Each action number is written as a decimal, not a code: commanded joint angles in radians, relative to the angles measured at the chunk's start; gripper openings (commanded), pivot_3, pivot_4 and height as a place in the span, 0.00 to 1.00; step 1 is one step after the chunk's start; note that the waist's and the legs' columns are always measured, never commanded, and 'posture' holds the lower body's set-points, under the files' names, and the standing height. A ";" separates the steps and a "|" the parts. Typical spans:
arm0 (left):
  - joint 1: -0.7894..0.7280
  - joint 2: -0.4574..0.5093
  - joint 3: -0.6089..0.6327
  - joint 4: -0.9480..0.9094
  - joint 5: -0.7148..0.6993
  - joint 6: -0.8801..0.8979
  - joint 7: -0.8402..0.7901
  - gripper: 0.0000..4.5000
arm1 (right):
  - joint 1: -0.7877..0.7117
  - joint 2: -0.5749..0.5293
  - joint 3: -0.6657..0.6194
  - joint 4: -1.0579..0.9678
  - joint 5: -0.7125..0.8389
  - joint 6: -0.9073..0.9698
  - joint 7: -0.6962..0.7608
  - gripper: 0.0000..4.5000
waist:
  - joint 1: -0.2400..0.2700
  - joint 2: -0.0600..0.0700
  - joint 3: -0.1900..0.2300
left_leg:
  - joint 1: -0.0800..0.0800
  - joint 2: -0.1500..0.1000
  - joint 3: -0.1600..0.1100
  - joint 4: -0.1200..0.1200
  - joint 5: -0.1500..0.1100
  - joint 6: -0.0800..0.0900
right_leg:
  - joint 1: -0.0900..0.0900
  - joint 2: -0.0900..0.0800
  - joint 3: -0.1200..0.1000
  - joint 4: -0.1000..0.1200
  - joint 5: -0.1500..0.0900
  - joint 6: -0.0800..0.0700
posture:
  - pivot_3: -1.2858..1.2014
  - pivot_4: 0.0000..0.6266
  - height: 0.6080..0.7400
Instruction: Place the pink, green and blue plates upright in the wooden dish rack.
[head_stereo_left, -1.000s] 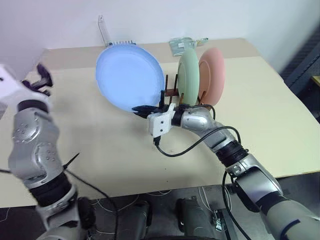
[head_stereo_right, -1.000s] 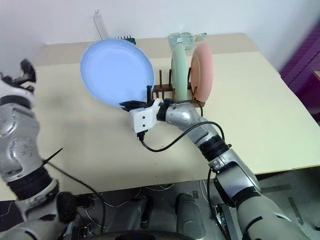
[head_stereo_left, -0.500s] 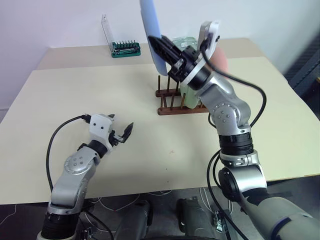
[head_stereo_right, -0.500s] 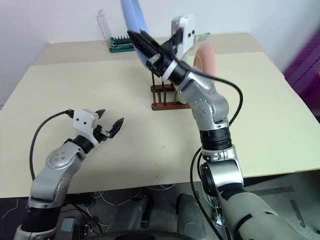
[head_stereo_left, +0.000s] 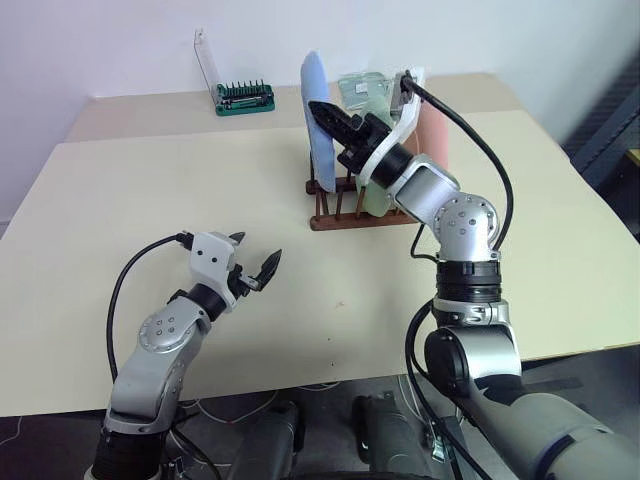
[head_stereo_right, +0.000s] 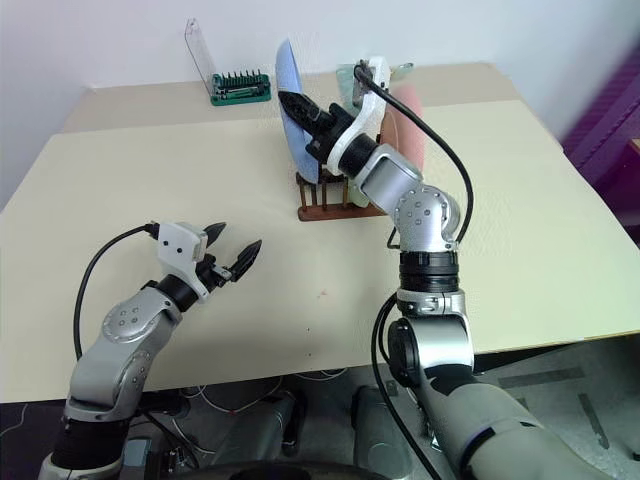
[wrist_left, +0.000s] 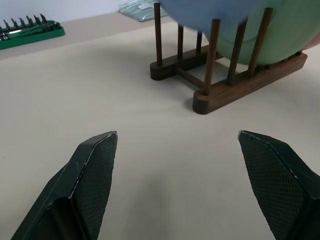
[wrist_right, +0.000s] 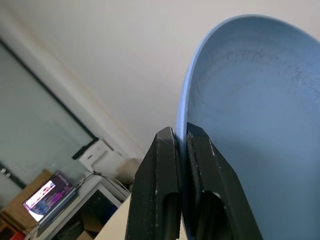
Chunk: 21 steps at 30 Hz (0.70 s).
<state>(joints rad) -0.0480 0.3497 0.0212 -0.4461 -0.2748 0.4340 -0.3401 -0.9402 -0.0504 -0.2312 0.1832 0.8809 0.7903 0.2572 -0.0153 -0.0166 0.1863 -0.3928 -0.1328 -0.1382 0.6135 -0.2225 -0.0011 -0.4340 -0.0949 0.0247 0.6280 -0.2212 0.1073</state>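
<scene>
right tool stays clenched on the rim of the round matte light blue plate, which a second ago faced the camera broadside left of the dark reddish-brown wooden peg rack and now stands edge-on over the rack's left pegs. mint green plate and salmon pink plate sit upright in the rack, as before. left tool, raised at far left earlier, now hangs low over the near-left beige counter, fingers spread, grasping nothing.
</scene>
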 joint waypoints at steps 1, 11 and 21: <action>0.002 -0.006 0.010 -0.048 -0.009 0.000 0.003 0.90 | -0.046 0.010 -0.006 0.003 -0.009 -0.017 -0.007 0.15 | -0.001 0.000 0.000 | 0.000 0.000 0.000 0.000 0.000 0.000 | 0.000 0.000 0.000 0.000 0.000 0.000 | 0.52 0.24 1.00; 0.004 -0.018 -0.001 -0.061 -0.006 0.009 0.002 0.90 | -0.046 -0.099 0.189 -0.046 -0.297 -0.241 0.161 0.88 | 0.000 0.000 0.000 | 0.000 0.000 0.001 0.000 0.000 0.000 | 0.000 0.000 0.000 0.000 0.000 0.000 | 0.52 0.24 1.00; -0.011 -0.026 0.001 -0.045 -0.009 0.010 -0.005 0.90 | 0.020 -0.326 0.332 -0.148 -0.582 -0.504 0.365 0.88 | 0.003 0.000 0.000 | 0.000 0.000 0.001 0.000 0.000 0.000 | 0.000 0.000 0.000 -0.001 0.000 0.000 | 0.52 0.24 1.00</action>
<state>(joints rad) -0.0478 0.3237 0.0153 -0.4662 -0.2740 0.4515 -0.3424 -0.9230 -0.3580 0.1337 0.0882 0.2897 0.2919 0.5998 -0.0121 -0.0168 0.1864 -0.3931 -0.1326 -0.1371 0.6138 -0.2225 -0.0012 -0.4335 -0.0946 0.0245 0.6272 -0.2212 0.1076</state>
